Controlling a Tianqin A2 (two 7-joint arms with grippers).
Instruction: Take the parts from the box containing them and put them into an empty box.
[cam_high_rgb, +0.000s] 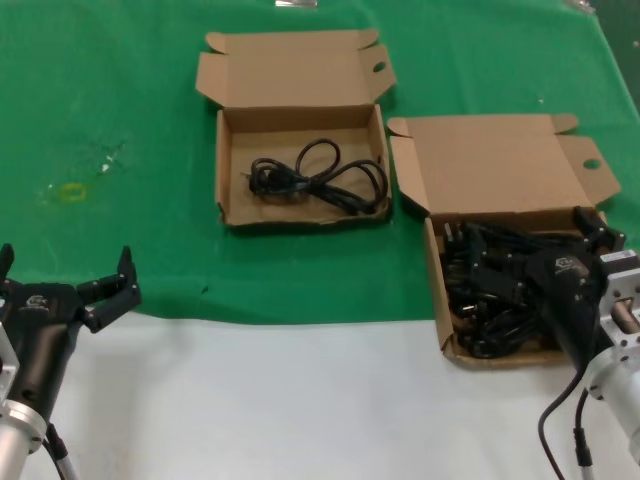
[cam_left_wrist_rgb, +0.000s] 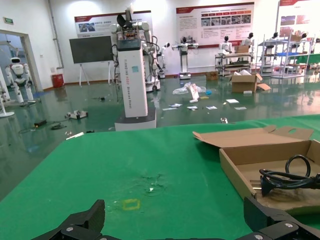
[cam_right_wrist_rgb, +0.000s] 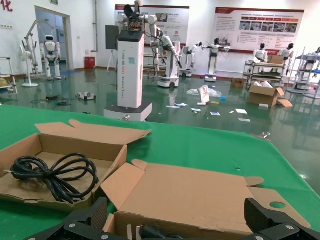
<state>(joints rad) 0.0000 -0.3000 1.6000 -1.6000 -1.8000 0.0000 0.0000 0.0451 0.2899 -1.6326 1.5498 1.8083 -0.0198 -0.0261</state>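
Observation:
The near box (cam_high_rgb: 490, 160) at the right holds a pile of several black cords (cam_high_rgb: 490, 290). My right gripper (cam_high_rgb: 540, 245) is open and sits low over that pile; the frames do not show whether it touches a cord. In the right wrist view my right gripper (cam_right_wrist_rgb: 177, 210) has its fingers spread across this box's lid (cam_right_wrist_rgb: 200, 195), with plug prongs (cam_right_wrist_rgb: 132, 232) just below. The far box (cam_high_rgb: 290, 70) holds one coiled cord (cam_high_rgb: 315, 180), which also shows in the right wrist view (cam_right_wrist_rgb: 55, 172). My left gripper (cam_high_rgb: 65, 268) is open and empty at the front left.
A green cloth (cam_high_rgb: 120, 100) covers the far part of the table, and bare white table (cam_high_rgb: 280, 400) lies in front. A yellow mark (cam_high_rgb: 72, 190) is on the cloth at the left. The left wrist view shows the far box wall (cam_left_wrist_rgb: 240, 175) and its cord (cam_left_wrist_rgb: 285, 177).

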